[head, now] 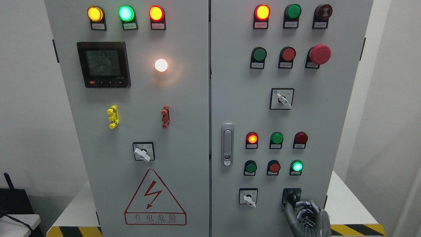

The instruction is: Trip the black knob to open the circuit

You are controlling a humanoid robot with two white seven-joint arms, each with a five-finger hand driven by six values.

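The black knob [291, 196] sits in a black square plate at the lower right of the grey cabinet's right door [236, 98]. My right hand [297, 208] comes up from the bottom edge and is at the knob. Its thumb [288, 214] points up at the knob's left lower edge. The other fingers [309, 208] are half bent to the knob's lower right. The knob shows in part above the fingertips and its lower part is held between them. My left hand is out of view.
A white selector switch [248, 198] sits left of the black knob. Lamps and push buttons [274, 167] are in rows above it. A door latch [227, 144] lies by the centre seam. Yellow-black hazard tape [357, 228] marks the base at the right.
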